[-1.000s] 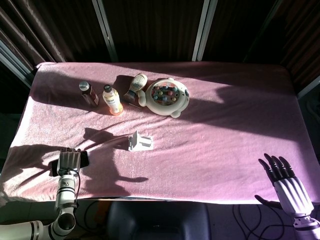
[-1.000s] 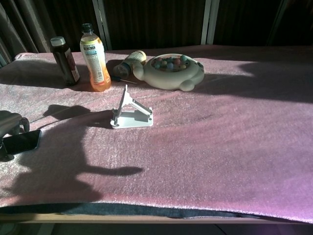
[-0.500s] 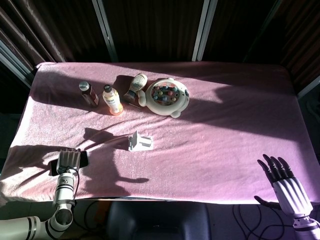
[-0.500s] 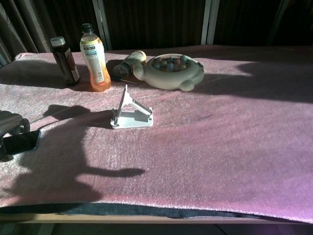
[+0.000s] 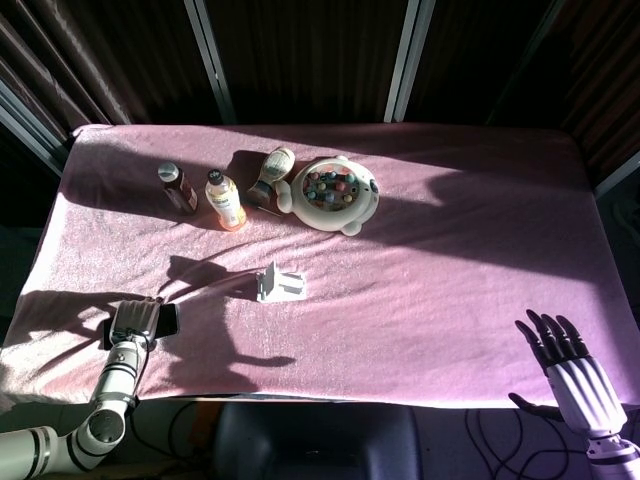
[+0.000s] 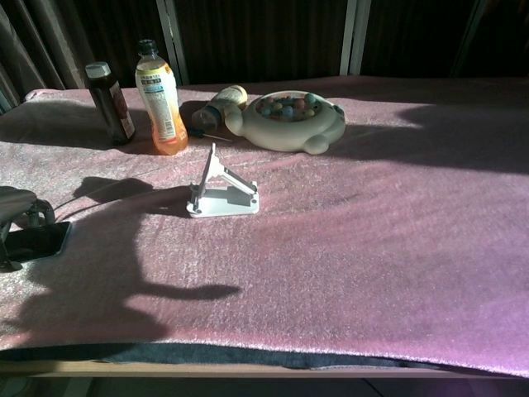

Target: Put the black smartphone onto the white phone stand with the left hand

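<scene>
The left hand (image 5: pixel 133 320) has tilted over the black smartphone (image 6: pixel 35 241), grasp unclear; only the head view shows the right hand (image 5: pixel 570 362), fingers spread.

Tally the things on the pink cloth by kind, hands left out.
Bottles: 3, namely the dark bottle, the orange bottle and the lying bottle
Phones: 1, the phone
Stands: 1, the stand
Bead toys: 1, the toy
Total: 6

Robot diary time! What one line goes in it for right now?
left hand over black smartphone, phone flat on pink cloth | white phone stand empty | right hand open, off table edge
</scene>
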Controlling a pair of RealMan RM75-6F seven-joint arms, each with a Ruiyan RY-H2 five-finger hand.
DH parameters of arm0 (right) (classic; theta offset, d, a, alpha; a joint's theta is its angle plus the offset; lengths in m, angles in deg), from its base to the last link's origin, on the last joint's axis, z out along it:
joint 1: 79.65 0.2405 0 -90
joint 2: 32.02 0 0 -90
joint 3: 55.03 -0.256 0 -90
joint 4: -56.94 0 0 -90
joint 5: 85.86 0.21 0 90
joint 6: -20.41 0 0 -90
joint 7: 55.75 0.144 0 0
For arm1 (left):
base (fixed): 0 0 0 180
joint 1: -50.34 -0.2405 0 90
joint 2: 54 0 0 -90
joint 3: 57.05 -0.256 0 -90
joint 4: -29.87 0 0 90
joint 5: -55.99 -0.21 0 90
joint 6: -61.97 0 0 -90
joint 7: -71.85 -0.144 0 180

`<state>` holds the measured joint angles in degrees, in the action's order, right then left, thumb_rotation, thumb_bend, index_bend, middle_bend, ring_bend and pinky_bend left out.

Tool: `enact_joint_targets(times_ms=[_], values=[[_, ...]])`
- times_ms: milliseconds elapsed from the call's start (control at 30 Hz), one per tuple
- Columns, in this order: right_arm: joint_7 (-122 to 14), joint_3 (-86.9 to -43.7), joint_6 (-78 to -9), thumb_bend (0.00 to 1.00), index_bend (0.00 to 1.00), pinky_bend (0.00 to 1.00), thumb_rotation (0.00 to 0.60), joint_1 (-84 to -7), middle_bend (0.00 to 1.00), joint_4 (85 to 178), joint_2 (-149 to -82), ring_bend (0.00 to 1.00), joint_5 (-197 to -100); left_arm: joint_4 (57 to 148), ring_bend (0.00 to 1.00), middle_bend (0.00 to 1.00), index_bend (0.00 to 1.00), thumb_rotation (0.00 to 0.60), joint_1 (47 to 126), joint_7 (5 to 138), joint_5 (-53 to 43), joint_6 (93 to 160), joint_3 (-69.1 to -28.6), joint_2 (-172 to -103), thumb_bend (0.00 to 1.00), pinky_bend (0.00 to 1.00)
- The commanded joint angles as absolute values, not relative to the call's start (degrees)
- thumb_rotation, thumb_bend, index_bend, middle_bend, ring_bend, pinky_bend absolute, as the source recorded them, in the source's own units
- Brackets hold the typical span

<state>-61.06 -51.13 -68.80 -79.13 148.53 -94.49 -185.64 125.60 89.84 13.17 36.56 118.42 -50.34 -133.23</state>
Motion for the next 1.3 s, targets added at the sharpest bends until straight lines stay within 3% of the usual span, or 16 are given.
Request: enact_joint_targets(times_ms=[33,200,500,667,833,1100,1300], values=[[-61.06,-51.13,-68.78,0.25,0.00,0.00,0.600,-79.11,0.00,148.49,-94.51,0.00,-185.69,126.76,0.60,0.92,0.65,0.600,88.40,19.80,29.84,117.79,-50.80,-130.34,0.37,0.28],[-61.32,-51.17,-68.67,0.25,0.00,0.00,0.600,-79.09,0.00,148.59,-94.57,0.00,-185.60,129.39,0.66,0.99,0.72,0.600,83.89,29.42,14.18,124.65,-51.29,-127.17,0.45,0.30],[-62.31,-51.33,-68.13,0.25,0.00,0.00,0.600,-78.97,0.00,148.89,-94.84,0.00,-185.17,130.72,0.68,1.00,0.77,0.600,76.73,49.51,-8.87,136.31,-51.38,-124.18,0.50,0.30],[-63.06,-51.39,-67.62,0.25,0.00,0.00,0.600,-78.84,0.00,149.06,-95.10,0.00,-184.90,128.43,0.68,1.00,0.78,0.600,75.24,73.95,-18.90,136.57,-49.88,-125.16,0.50,0.29],[-63.63,-51.57,-66.85,0.25,0.00,0.00,0.600,-78.57,0.00,149.30,-95.29,0.00,-184.31,122.08,0.68,1.00,0.79,0.600,78.08,88.07,-27.45,134.84,-49.06,-127.94,0.50,0.28],[-63.89,-51.60,-65.19,0.25,0.00,0.00,0.600,-77.81,0.00,149.61,-95.34,0.00,-183.70,111.29,0.67,1.00,0.79,0.600,83.76,115.99,-31.32,131.82,-46.19,-132.84,0.51,0.23],[-63.91,-51.55,-65.25,0.25,0.00,0.00,0.600,-77.85,0.00,149.51,-95.41,0.00,-183.66,106.92,0.67,1.00,0.79,0.600,84.99,118.41,-28.32,132.07,-44.05,-138.03,0.51,0.24]])
